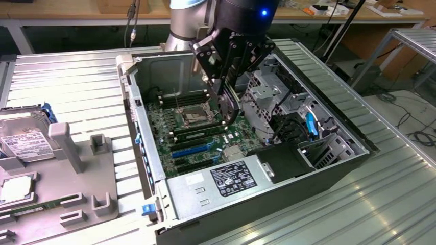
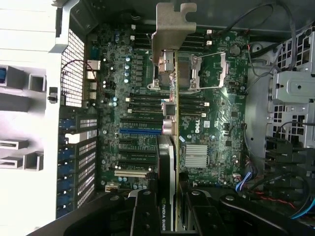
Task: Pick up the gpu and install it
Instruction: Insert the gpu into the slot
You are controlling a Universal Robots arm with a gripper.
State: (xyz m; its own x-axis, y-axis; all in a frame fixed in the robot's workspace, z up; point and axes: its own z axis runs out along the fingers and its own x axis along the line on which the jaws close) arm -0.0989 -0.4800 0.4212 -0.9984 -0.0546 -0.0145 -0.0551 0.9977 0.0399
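My gripper hangs over the open computer case, shut on the gpu. The gpu is a thin black card held edge-on above the green motherboard. In the wrist view the gpu runs as a slim dark slab away from the gripper, and its silvery metal bracket is at the far end. One dark finger presses each side of the card. The card's lower edge hovers above the motherboard, near the blue slot and the black slots beside it.
A power supply fills the case's near end, and a metal drive cage with cables stands beside the gripper. A silver heatsink sits on the board. On the exterior view's left, a grey fixture holds a hard drive.
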